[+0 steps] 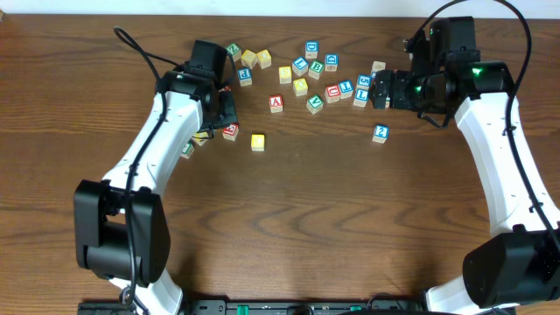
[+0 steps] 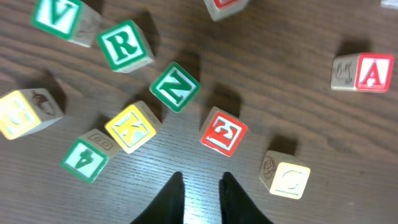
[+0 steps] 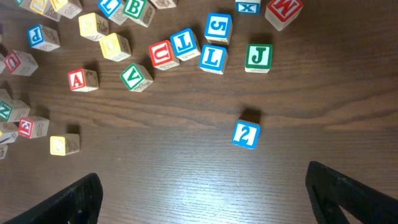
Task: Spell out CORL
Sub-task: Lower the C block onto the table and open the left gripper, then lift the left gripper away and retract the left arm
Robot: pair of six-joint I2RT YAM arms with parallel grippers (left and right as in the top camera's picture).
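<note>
Left wrist view: green R block [image 2: 124, 45] upper left. Green N block [image 2: 175, 86], yellow K block [image 2: 132, 127] and red E block [image 2: 223, 131] crowd the centre. Yellow C block [image 2: 291, 179] lower right.

Left tool [image 2: 202, 198], bottom centre: narrow gap, empty, over bare tabletop [image 2: 323, 124].

Right wrist view: blue L block [image 3: 212, 58] upper centre, just beside a green J block [image 3: 185, 43]. Blue 2 block [image 3: 246, 134] stands alone below.

Right tool [image 3: 205, 199]: spread wide, empty.

Overhead: both arms reach up-frame from the bottom corners.
</note>
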